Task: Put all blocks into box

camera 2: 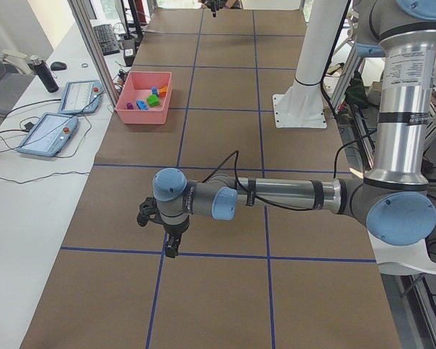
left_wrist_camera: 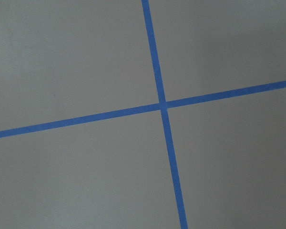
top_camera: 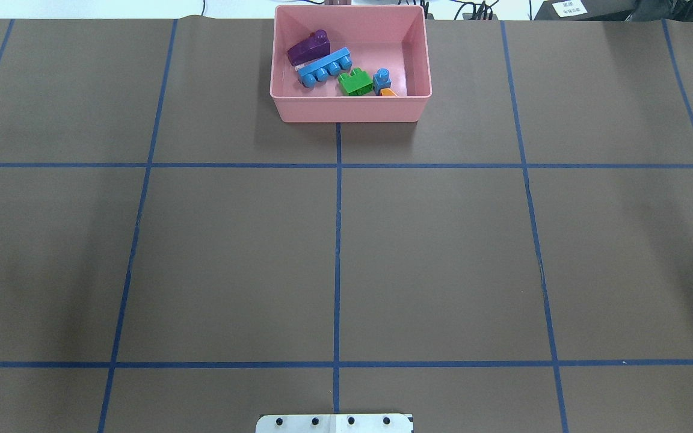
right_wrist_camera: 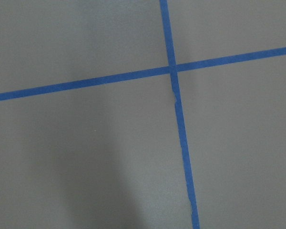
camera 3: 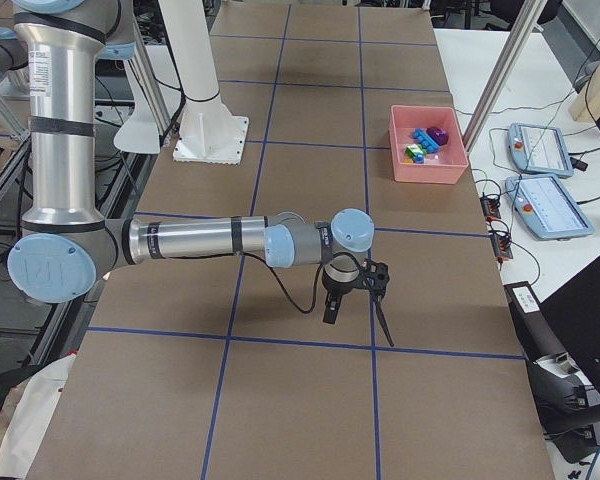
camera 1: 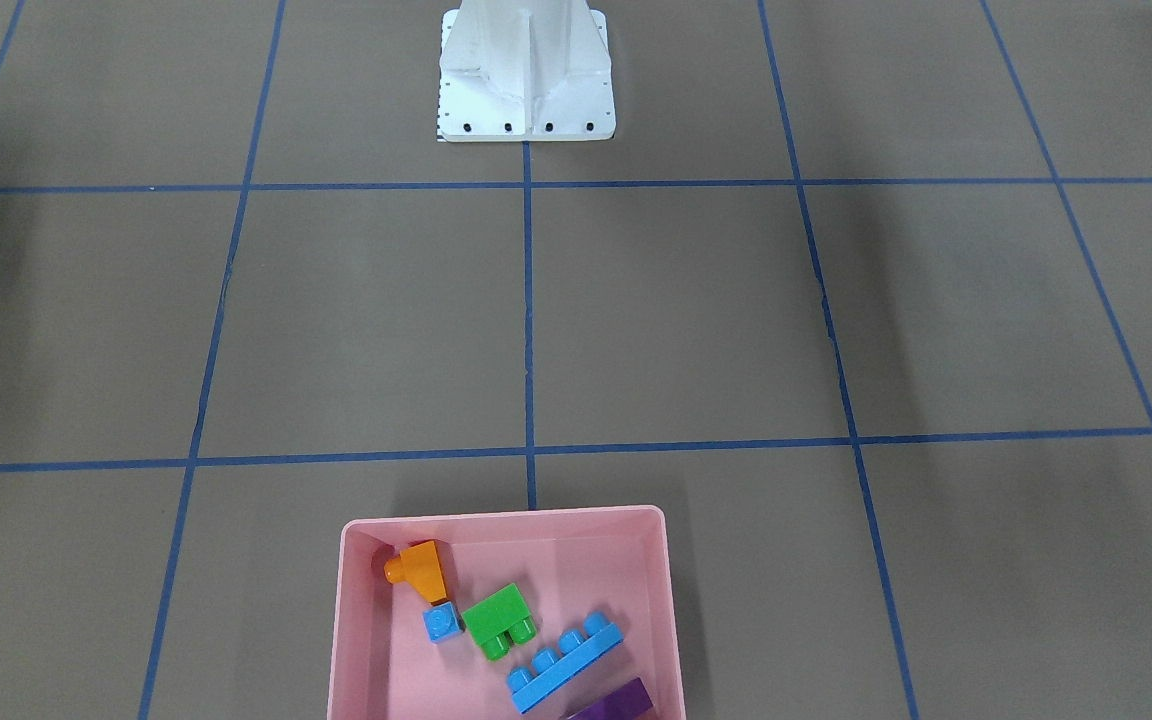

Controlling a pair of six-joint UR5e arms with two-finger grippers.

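Since both arms show only in the side views, I cannot tell whether either pincer is released or clenched. The left gripper and right gripper hang low over the table, well apart from the box.

The box stands close to the table's far edge. All five blocks lie inside it: long blue bar, purple bar, green brick, orange sloped brick and tiny blue cube. Task judged complete.

Residual risk: a needless further reach could strike the box wall, pushing the box towards the edge or tipping bricks out.

The overhead view hides most of the orange brick behind the near wall, while the front-facing view shows it whole, in a corner. The front-facing view crops the purple bar. Both wrist views show only tape crossings.
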